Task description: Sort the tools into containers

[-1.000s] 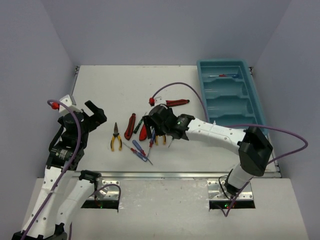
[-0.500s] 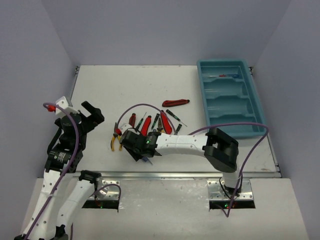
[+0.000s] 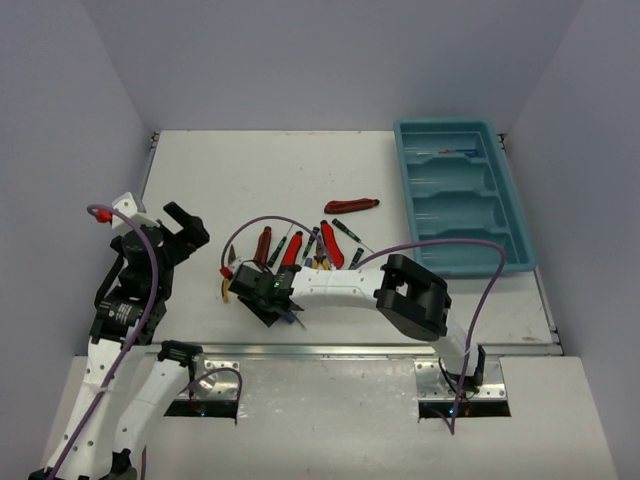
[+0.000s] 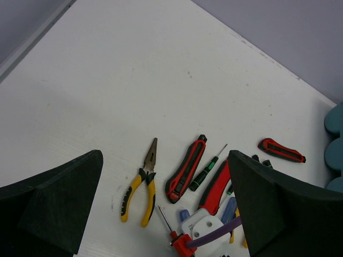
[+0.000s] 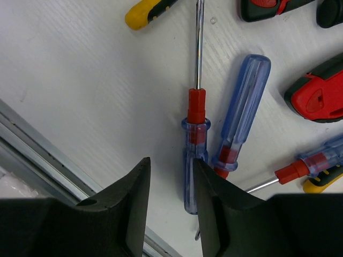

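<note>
Blue-handled screwdriver (image 5: 195, 160) lies shaft-forward at my right gripper (image 5: 170, 166), whose jaws stand parted. Its handle sits inside the gap, seemingly against one finger (image 5: 214, 209), though I can't confirm contact. A second blue screwdriver (image 5: 241, 112) lies just beside it. My left gripper (image 4: 165, 158) hangs spread wide and grips nothing, with pliers (image 4: 140, 187) on the table beneath it. The teal tray (image 3: 465, 215) sits well apart from both grippers.

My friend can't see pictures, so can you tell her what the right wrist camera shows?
The open end effector hangs over a blue screwdriver that lies on a white table, shaft pointing away from the camera. A second blue screwdriver lies just to its right, tilted, and a red knife shows at the right edge.
</note>
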Controlling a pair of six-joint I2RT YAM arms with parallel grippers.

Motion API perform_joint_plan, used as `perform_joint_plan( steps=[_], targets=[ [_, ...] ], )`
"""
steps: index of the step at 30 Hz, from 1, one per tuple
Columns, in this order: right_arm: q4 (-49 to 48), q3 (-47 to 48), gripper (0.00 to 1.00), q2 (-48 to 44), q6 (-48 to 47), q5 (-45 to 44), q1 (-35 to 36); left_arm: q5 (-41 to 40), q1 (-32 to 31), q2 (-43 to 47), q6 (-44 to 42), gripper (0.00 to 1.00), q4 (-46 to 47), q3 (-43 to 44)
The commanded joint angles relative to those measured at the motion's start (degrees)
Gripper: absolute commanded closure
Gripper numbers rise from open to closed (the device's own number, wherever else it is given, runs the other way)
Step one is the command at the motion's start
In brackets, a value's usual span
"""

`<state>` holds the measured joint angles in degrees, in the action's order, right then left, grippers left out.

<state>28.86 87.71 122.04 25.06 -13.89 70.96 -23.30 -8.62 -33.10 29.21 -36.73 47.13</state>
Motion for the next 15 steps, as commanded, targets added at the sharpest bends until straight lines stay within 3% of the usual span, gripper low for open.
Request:
perform_joint_plan(
  steps=[1,15],
  targets=[
    [0.65,2.20,0.61,2.41,-1.31,-2.22,-0.29,0.97,0.62,-0.12,-0.30,0.00,1.57,0.41],
    [0.89,1.68,0.59,3.33,-1.70,-4.66,-0.33,1.89,0.62,-0.38,-0.65,0.00,2.00,0.33]
  ],
)
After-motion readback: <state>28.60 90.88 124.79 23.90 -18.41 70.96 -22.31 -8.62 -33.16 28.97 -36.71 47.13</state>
